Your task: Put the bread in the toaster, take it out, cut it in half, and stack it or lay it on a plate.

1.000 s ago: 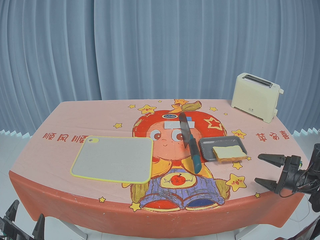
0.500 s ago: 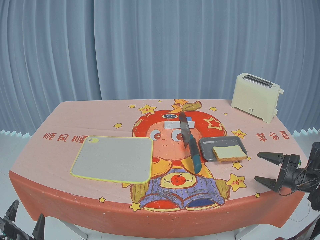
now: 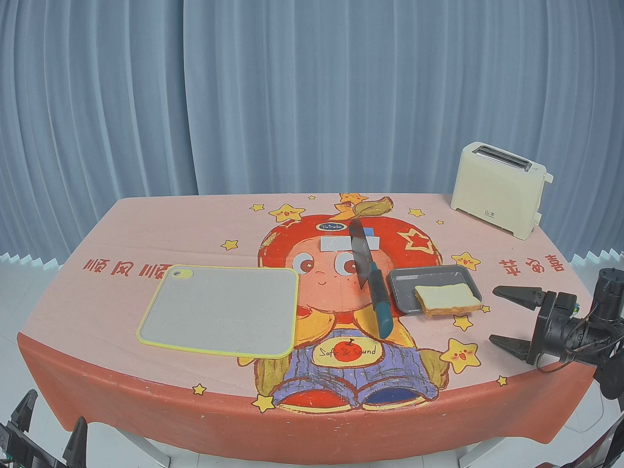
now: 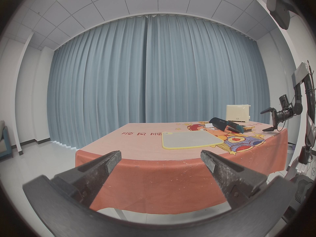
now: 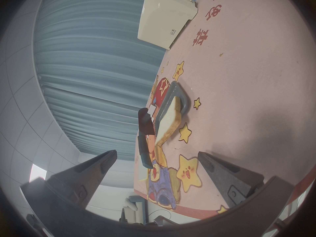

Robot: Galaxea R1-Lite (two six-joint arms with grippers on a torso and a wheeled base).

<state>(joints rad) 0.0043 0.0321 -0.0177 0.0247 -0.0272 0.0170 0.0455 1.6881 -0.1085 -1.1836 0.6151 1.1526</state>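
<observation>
L gripper (image 3: 55, 405): off the table's near-left corner, clear of the cloth. Fingers (image 4: 98, 168) spread wide, nothing btwn them. Left wrist view looks thru that gap, side-on across the tabletop.
Table (image 3: 130, 229): pink cartoon cloth, blue curtain (image 3: 312, 73) behind.
Cutting board (image 3: 221, 310): grey w/ yellow-green rim, flat, left of centre.
Knife (image 3: 370, 274): just right of board, not touching it. Dark blade points away, teal handle toward near edge, beside tray's left rim.
Tray (image 3: 403, 287): dark grey, right of centre.
Bread (image 3: 447, 298): one slice in tray's near-right part. Head view gives pale top face; right wrist view gives crust edge riding on the rim.
Toaster (image 3: 497, 190): cream, upright, far-right corner, well apart from tray. Head view shows the top slot.
R gripper (image 3: 495, 314): over table's right edge, near tray, touching nothing. Released, fingers wide, tips toward bread.
</observation>
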